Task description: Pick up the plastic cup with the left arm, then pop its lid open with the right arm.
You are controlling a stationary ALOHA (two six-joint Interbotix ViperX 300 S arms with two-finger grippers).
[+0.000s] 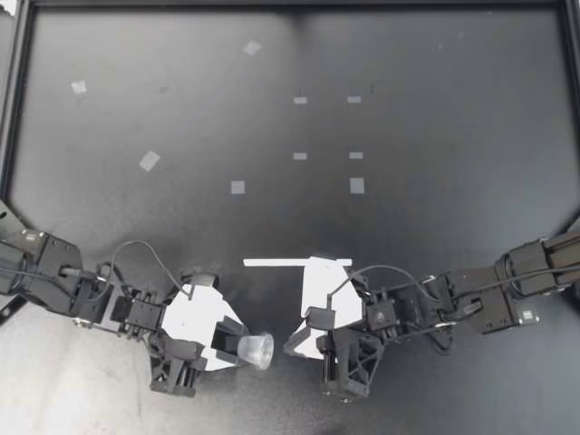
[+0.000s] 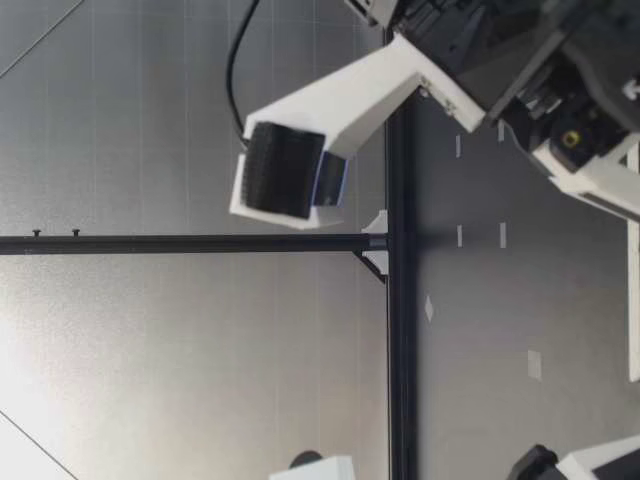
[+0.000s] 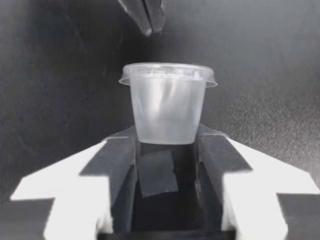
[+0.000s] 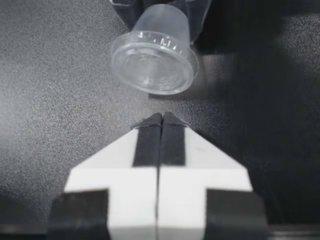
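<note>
Our left arm comes in at the near left of the top view, low over the dark counter (image 1: 435,217). Our left claw (image 1: 237,349) is clamped on the narrow base of a small clear plastic cup (image 1: 257,351). The cup lies on its side in that grip, with its base between the two fingers. Its rimmed mouth is turned away from the wrist, toward our other arm.

The left wrist view shows the same hold close up. There the left claw (image 3: 167,147) has its dark pads (image 3: 120,160) pressed against the cup (image 3: 167,102) from both sides at its bottom. The wider rim stands free ahead of the fingertips. We cannot tell whether the cup touches the counter.

Just right of the cup's mouth, near it but not touching, is the tip of our right claw (image 1: 291,346). Its fingers are pressed fully together with nothing between them. In the right wrist view the right claw (image 4: 161,118) makes one closed point, and the cup (image 4: 155,55) sits just ahead of it with its mouth tilted toward that camera. Our right arm runs off from there to the near right of the counter.

Beyond both claws a thin white strip (image 1: 296,262) lies flat on the counter. Farther out, small pale tape marks (image 1: 149,161) are scattered across the surface, well apart from the cup.
</note>
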